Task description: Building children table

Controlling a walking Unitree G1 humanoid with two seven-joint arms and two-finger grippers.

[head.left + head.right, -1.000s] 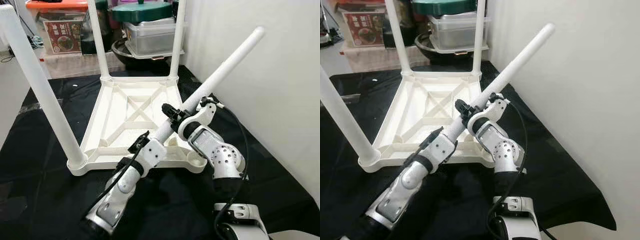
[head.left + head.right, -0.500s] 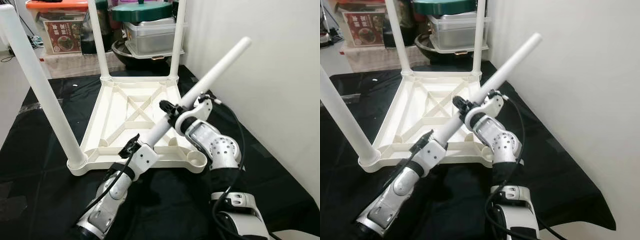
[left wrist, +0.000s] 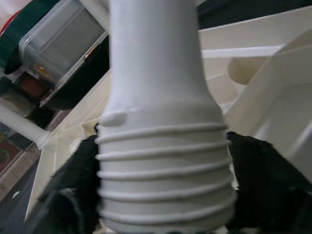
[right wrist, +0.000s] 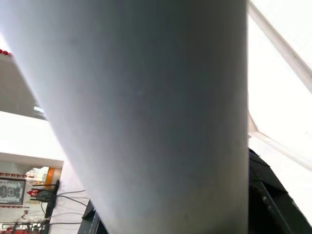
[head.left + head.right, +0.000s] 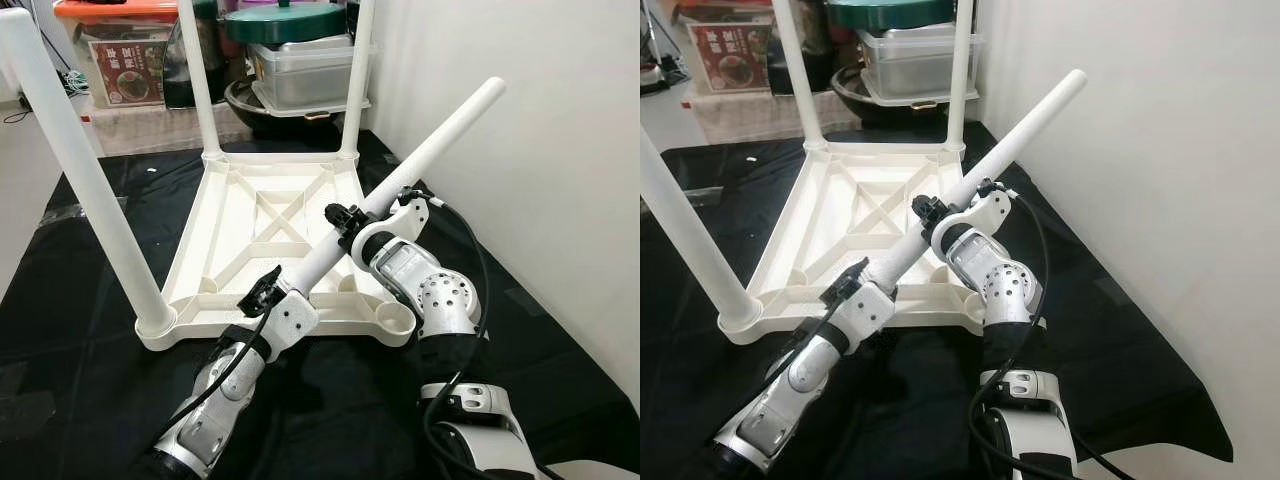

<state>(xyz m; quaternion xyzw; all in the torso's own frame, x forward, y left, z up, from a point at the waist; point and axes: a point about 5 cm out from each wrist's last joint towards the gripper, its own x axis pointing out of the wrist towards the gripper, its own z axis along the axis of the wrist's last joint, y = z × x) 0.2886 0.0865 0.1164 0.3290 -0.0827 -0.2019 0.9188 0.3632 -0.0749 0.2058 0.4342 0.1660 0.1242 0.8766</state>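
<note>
The white children's table (image 5: 205,327) lies upside down on a black cloth. Three white legs stand in its corners: near left (image 5: 80,170), far left (image 5: 197,80) and far right (image 5: 355,80). The near right socket (image 5: 396,320) holds nothing. I hold the fourth leg (image 5: 440,135) tilted, its top leaning toward the right wall. My left gripper (image 5: 268,290) is shut on its threaded lower end (image 3: 163,161), above the table's near rim, with a black finger (image 3: 73,195) on either side. My right gripper (image 5: 345,218) is shut on the shaft (image 4: 146,112) further up.
A white wall (image 5: 540,150) runs close along the right side. Behind the table stand a clear storage box (image 5: 305,70) under a green lid (image 5: 285,20), a dark pot (image 5: 245,105) and an orange-lidded bin (image 5: 115,50). The black cloth (image 5: 70,400) ends at bare floor on the left.
The held leg has slid down and back toward me, its top end now lower and further from the wall. My left gripper drew back over the table's near rim.
</note>
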